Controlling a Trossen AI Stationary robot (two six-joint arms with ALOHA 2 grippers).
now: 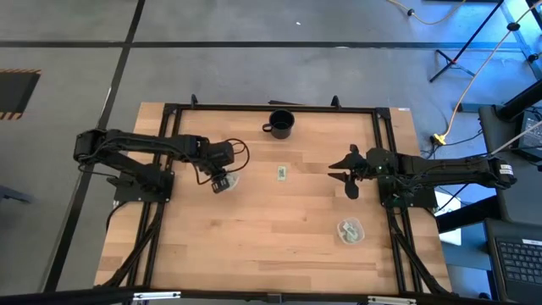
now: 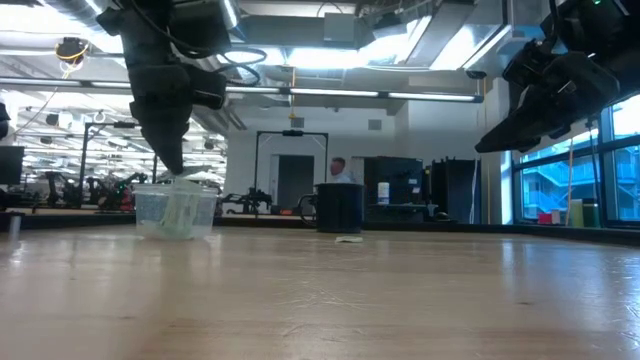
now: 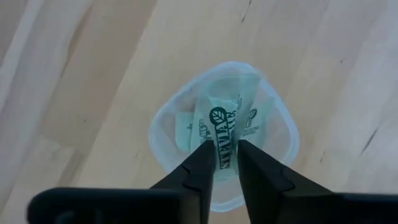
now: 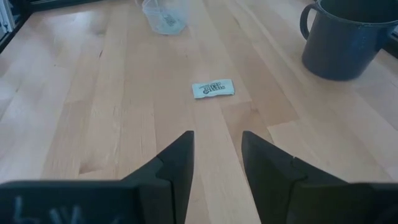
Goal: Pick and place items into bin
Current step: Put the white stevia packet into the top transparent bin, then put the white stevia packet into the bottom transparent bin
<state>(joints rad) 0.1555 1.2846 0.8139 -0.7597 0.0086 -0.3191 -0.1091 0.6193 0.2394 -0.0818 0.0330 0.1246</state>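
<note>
My left gripper (image 1: pixel 220 183) hangs over a small clear bin (image 1: pixel 229 179), fingers pointing down, shut on a green-and-white packet (image 3: pixel 219 121). In the left wrist view more packets (image 3: pixel 186 127) lie inside the bin (image 3: pixel 280 118). One loose packet (image 1: pixel 281 174) lies flat on the wood mid-table, also seen in the right wrist view (image 4: pixel 212 88). My right gripper (image 1: pixel 344 174) is open at the table's right, raised above the surface (image 2: pixel 540 100), with its fingers facing the loose packet. My left gripper pinches the packet between its two fingers (image 3: pixel 202 158), coming from above and pointing down. The fingers are on the packet's near end (image 3: pixel 225 149). The rest of the packet reaches below the fingertips into the mouth of the bin.
A black mug (image 1: pixel 280 124) stands near the far edge of the table. A second clear container (image 1: pixel 350 230) holding packets sits near the right front. A black frame (image 1: pixel 271 108) runs around the table. Bare wood lies between the two arms. A person stands far off in the room (image 2: pixel 338 170).
</note>
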